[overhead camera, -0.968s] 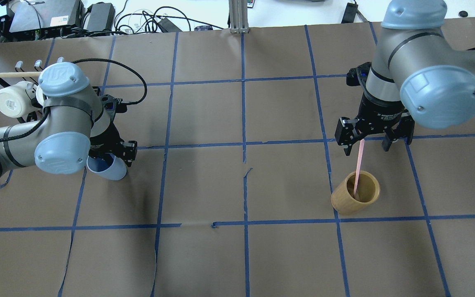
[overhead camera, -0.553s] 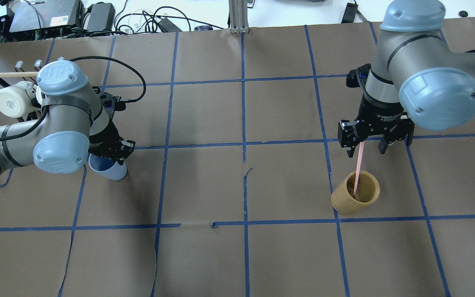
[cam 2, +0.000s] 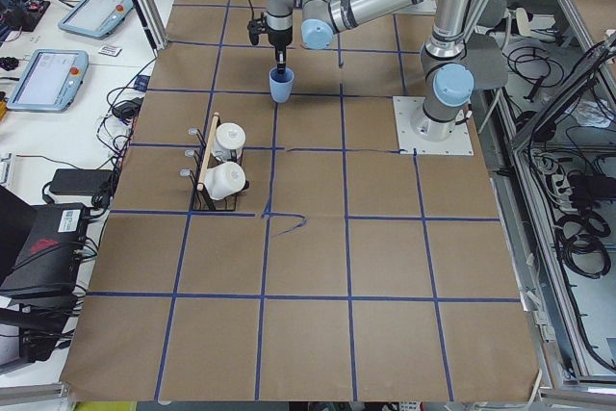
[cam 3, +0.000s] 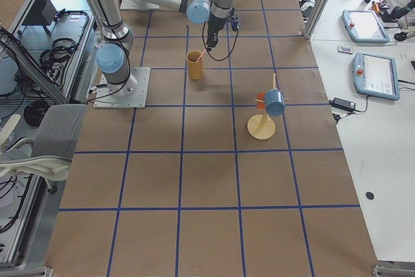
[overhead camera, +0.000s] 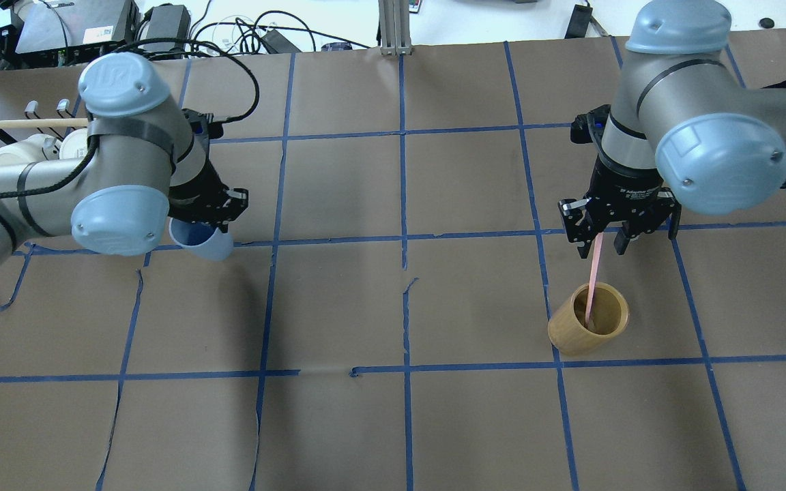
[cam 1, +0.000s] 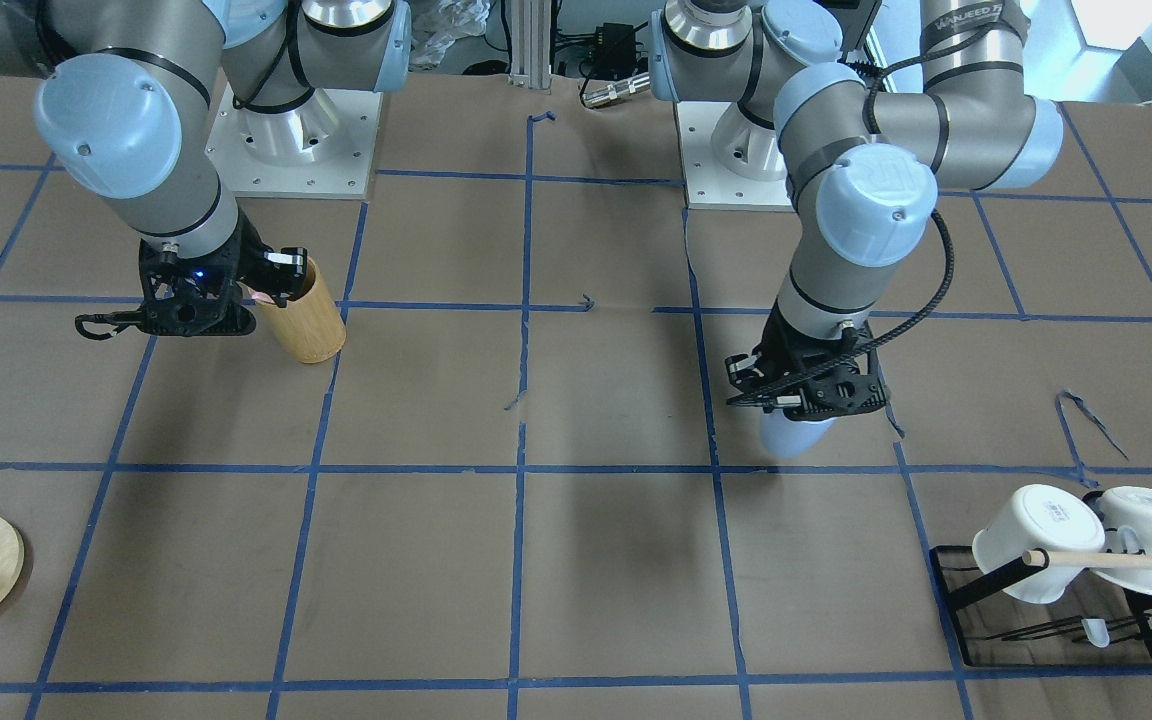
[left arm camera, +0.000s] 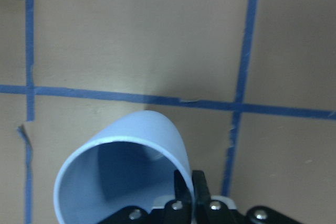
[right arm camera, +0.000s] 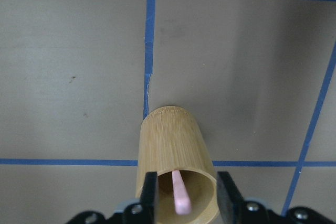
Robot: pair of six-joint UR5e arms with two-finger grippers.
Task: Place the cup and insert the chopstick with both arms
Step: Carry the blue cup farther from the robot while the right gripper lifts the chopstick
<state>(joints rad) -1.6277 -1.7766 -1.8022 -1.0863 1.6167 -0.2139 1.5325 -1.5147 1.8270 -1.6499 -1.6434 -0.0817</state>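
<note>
My left gripper (overhead camera: pixel 210 219) is shut on the rim of the pale-blue cup (overhead camera: pixel 203 243). The cup hangs tilted below it, over a blue tape line. The left wrist view shows the fingertips (left arm camera: pixel 185 195) pinching the rim of the cup (left arm camera: pixel 126 177). It also shows in the front view (cam 1: pixel 794 438). The pink chopstick (overhead camera: pixel 593 276) stands leaning in the tan bamboo cylinder (overhead camera: pixel 587 319). My right gripper (overhead camera: pixel 600 245) is open, with a finger on each side of the chopstick's top, apart from it. The right wrist view shows the chopstick (right arm camera: pixel 180 195) between the two fingers.
A black rack (overhead camera: pixel 31 116) with white mugs (cam 1: pixel 1036 540) and a wooden rod (cam 1: pixel 1126 560) stands at the table's left end. A round wooden stand (cam 3: pixel 262 128) with a blue and an orange cup stands at the right end. Blue tape lines grid the brown table.
My left gripper has carried the blue cup away from the robot and a little towards the middle. My right gripper's fingers have come closer together around the chopstick.
</note>
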